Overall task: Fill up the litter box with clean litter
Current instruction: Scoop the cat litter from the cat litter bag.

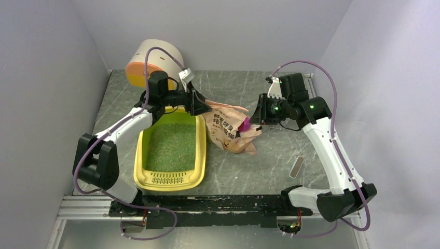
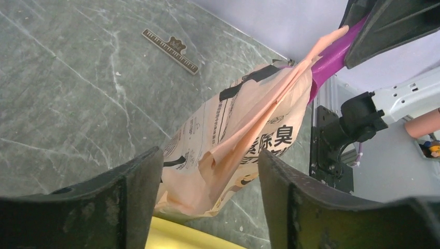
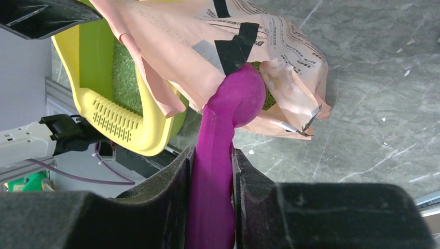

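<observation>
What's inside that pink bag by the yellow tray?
The bowl of the magenta scoop is pushed into the mouth of the bag, with green granules showing beside it. Its folds hide whatever else it holds.

the yellow litter box [image 1: 139, 166] lies flat, grille nearest, its floor covered with green clean litter [image 1: 171, 147].

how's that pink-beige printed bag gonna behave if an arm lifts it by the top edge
Probably floppy: the pink-beige printed bag is creased and slumped on the table, its mouth flap folding over. Likely bottom-heavy: green granules show inside it beside the magenta plastic scoop, so it may sag and swing. Tilted, it could well spill.
</observation>
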`<state>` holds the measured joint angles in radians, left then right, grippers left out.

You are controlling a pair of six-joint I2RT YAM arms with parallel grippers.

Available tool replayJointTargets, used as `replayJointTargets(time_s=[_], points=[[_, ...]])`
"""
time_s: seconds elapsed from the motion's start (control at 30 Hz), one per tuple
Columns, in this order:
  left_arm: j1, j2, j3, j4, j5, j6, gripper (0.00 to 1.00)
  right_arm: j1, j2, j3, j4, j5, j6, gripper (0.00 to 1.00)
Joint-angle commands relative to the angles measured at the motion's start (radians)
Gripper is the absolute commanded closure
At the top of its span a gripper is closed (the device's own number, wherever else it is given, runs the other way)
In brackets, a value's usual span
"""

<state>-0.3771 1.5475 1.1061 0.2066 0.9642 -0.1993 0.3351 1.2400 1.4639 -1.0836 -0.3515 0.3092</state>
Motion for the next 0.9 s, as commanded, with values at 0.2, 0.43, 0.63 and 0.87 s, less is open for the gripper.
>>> replayJointTargets(time_s=[0.2,0.43,0.63,0.87], points=[[-0.054,0.037,0.075,-0.182,-0.046,0.153,0.55,0.0,0.025,0.053,-0.121,0.107,0.017,1.0],[-0.07,0.049,0.084,-0.23,-0.054,0.187,0.8,0.0,0.009,0.126,-0.239,0.177,0.019,1.0],[-0.083,0.043,0.067,-0.215,-0.031,0.217,0.95,0.003,0.021,0.138,-0.306,0.27,0.029,1.0],[-0.093,0.009,0.02,-0.155,-0.029,0.211,0.95,0.041,0.051,0.098,-0.139,0.013,0.031,1.0]])
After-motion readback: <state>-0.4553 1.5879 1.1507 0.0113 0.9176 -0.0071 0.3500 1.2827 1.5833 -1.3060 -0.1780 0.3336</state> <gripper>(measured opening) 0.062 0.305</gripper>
